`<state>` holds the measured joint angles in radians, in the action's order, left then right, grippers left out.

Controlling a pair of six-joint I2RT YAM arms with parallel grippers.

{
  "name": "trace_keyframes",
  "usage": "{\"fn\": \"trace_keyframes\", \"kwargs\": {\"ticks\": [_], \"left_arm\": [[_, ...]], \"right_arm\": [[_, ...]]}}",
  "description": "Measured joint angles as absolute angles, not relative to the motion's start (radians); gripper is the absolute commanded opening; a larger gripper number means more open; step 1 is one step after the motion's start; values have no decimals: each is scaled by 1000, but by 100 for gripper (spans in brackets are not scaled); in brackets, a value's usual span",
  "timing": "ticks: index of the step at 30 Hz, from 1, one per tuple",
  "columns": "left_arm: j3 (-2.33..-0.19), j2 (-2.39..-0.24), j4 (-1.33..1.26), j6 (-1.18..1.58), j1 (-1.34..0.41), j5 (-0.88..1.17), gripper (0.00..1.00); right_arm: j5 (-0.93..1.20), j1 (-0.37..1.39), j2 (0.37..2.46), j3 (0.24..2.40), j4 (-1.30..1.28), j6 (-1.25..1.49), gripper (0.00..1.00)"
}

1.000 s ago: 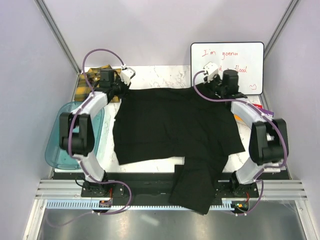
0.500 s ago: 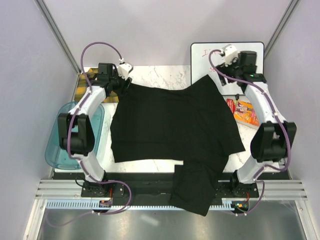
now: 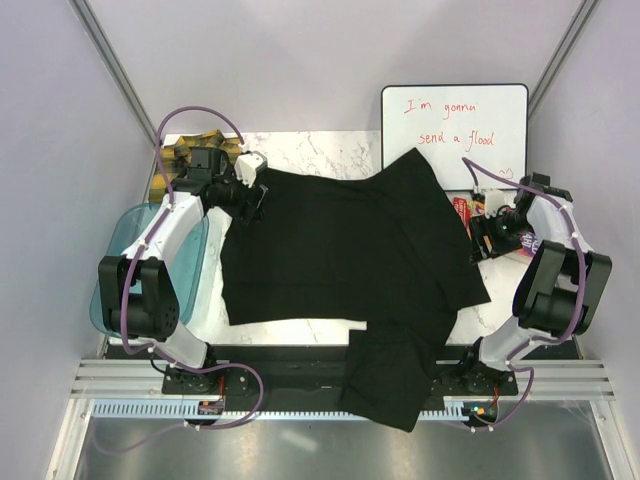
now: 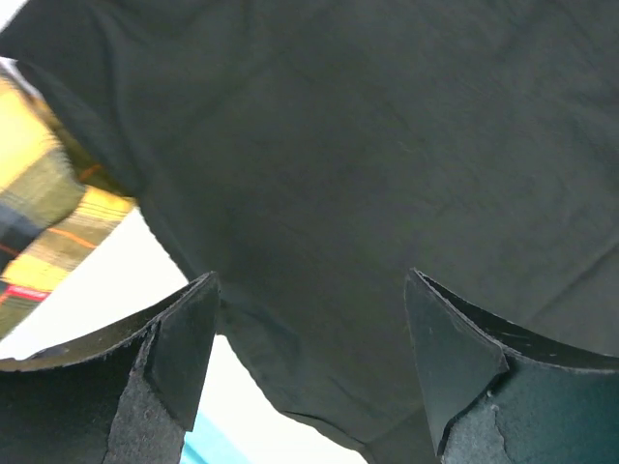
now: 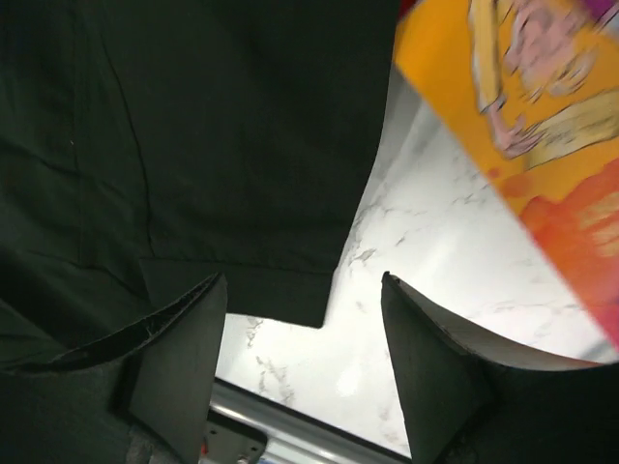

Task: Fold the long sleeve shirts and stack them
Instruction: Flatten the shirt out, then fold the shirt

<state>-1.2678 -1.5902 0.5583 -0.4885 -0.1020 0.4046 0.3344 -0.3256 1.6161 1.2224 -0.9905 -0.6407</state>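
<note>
The black long sleeve shirt (image 3: 340,250) lies spread across the table. One part hangs over the near edge (image 3: 385,375), and its far right corner reaches the whiteboard. The yellow-and-black plaid shirt (image 3: 180,155) is bunched at the back left corner. My left gripper (image 3: 250,195) hovers open over the black shirt's far left corner (image 4: 368,174), with nothing between its fingers (image 4: 309,280); the plaid shirt (image 4: 48,222) lies beside it. My right gripper (image 3: 482,232) is open at the shirt's right edge. It is empty (image 5: 302,280) over bare marble beside the black hem (image 5: 193,145).
A translucent blue tub (image 3: 115,300) sits on the table's left side. A whiteboard (image 3: 455,125) with red writing lies at the back right. An orange snack packet (image 5: 522,126) rests on the marble table (image 5: 435,290) just right of the shirt.
Both grippers opened and let go of the shirt's far edge. The right arm swung out to the right, then came down at the shirt's right edge. The left gripper shifted slightly nearer.
</note>
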Motion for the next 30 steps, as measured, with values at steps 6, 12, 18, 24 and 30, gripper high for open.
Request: {"fn": "trace_keyframes", "kwargs": {"ticks": [6, 12, 18, 24, 30], "left_arm": [[-1264, -1589, 576, -491, -102, 436, 83], [-1264, -1589, 579, -495, -102, 452, 83], [-1264, -1589, 581, -500, -102, 452, 83], [-1264, -1588, 582, -500, -102, 452, 83], [-1264, -1578, 582, -500, -102, 480, 83]], "right_arm": [[377, -440, 1732, 1204, -1006, -637, 68], [421, -471, 1785, 1138, -1001, -639, 65], [460, -469, 1813, 1111, -979, -617, 27], [503, -476, 1827, 1102, -977, -629, 0], [666, -482, 1670, 1184, -1090, -678, 0]]}}
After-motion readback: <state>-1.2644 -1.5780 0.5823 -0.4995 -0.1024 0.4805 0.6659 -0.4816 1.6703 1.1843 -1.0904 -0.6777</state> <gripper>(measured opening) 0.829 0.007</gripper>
